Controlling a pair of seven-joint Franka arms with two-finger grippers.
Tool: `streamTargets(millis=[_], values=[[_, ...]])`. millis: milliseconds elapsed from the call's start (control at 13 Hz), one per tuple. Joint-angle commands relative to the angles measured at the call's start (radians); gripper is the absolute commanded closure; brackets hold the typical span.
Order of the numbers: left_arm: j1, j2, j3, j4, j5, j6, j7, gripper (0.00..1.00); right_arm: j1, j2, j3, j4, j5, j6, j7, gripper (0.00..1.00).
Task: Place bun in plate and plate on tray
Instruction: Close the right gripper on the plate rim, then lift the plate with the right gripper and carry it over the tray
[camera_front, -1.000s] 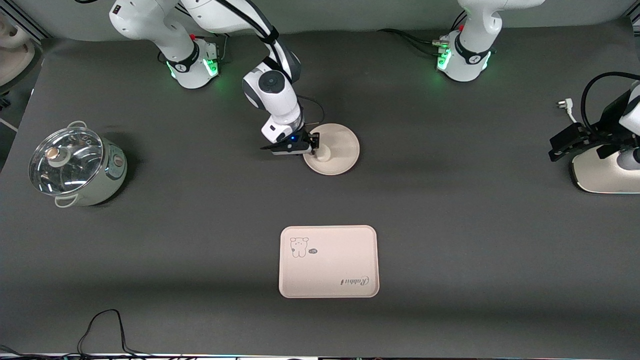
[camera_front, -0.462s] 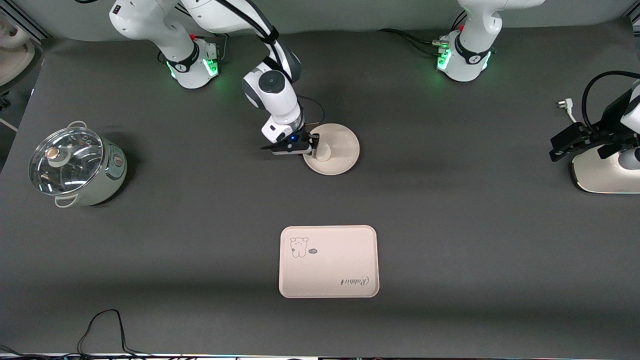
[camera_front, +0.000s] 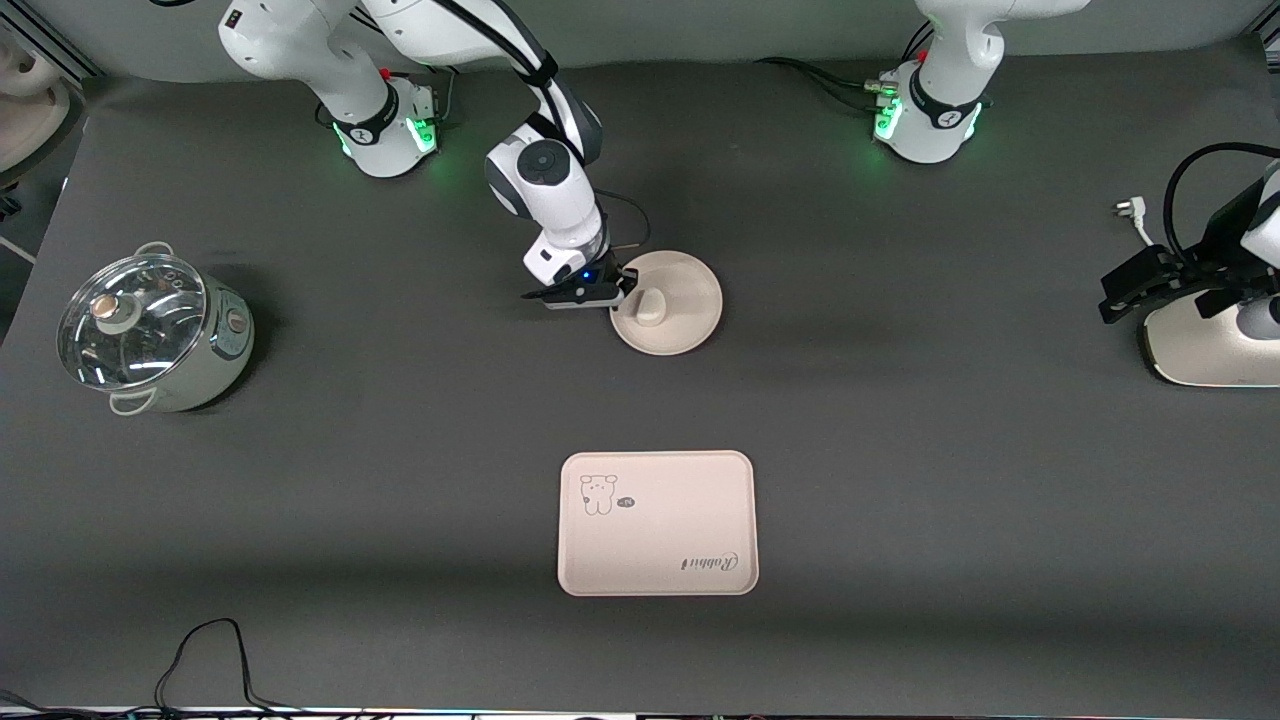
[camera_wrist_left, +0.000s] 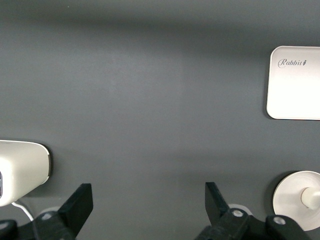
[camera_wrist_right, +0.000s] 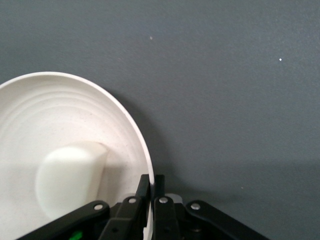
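1. Compared with the earlier front pictures, the plate has shifted a little toward the left arm's end of the table and slightly nearer to the front camera, and the right gripper has brought its fingers together on the plate's rim.
2. The right gripper is now clamped on the rim of the plate, at the edge that faces the right arm's end of the table. In the right wrist view one finger stands inside the rim and the other outside it, with the thin rim pinched between them.
3. The bun lies in the plate, just beside the right gripper, close to the pinched edge. It is also clear in the right wrist view, next to the inner finger.
4. The tray lies flat on the table, well apart from the right gripper and nearer to the front camera than the plate. Nothing lies on it.
5. The left gripper waits with its fingers spread wide and holds nothing. It hangs over bare table at the left arm's end, above a white appliance base. From its wrist view the tray and the plate are seen far from it.
6. A pot with a glass lid stands at the right arm's end of the table, well apart from both grippers.
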Motion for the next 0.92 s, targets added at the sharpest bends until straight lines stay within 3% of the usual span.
streamTargets(millis=[0,231,615,769,846], values=[[-0.010,0.010,0.007,0.021,0.008,0.000,0.005,0.00,0.013,-0.001,-0.006,0.000,0.017,0.000,0.003,1.00],[-0.012,0.011,0.007,0.021,0.010,0.000,0.002,0.00,0.003,-0.055,-0.008,0.000,0.017,-0.019,0.000,1.00],[-0.014,0.011,0.007,0.021,0.010,0.002,0.004,0.00,-0.029,-0.255,-0.009,0.000,0.020,-0.170,-0.096,1.00],[-0.014,0.010,0.007,0.021,0.010,0.002,0.004,0.00,-0.036,-0.323,-0.009,0.002,0.086,-0.226,-0.176,1.00],[-0.014,0.011,0.007,0.021,0.010,0.002,0.004,0.00,-0.047,-0.348,-0.011,0.002,0.164,-0.237,-0.255,1.00]])
